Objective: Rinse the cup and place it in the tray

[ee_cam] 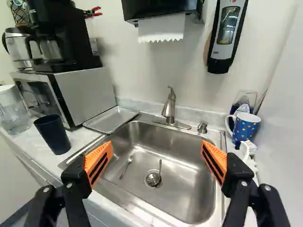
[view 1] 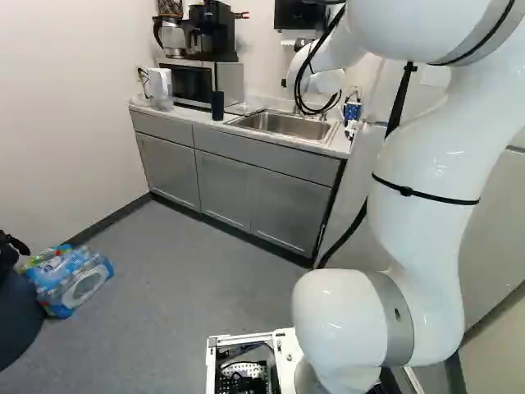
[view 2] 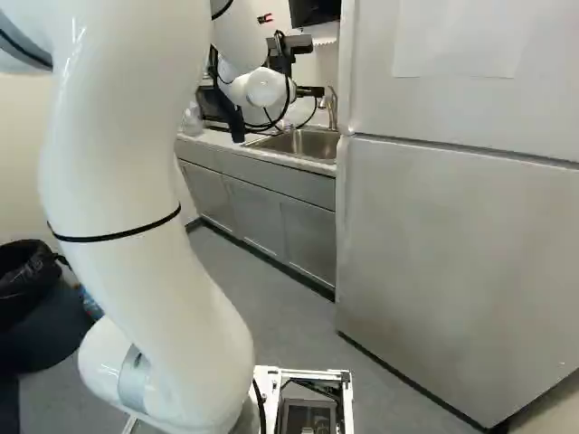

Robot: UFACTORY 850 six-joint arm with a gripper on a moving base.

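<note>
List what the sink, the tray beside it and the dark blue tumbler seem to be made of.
Sink: brushed metal, likely stainless steel, given its soft grey reflections.
Tray: satin metal, perhaps steel or aluminium, by its silvery sheen.
Tumbler: probably smooth plastic, opaque with muted highlights; coated metal is possible.

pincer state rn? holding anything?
Pincer: open, orange pads wide apart, nothing between them; it hovers over the sink, cup ungripped on the counter.
</note>
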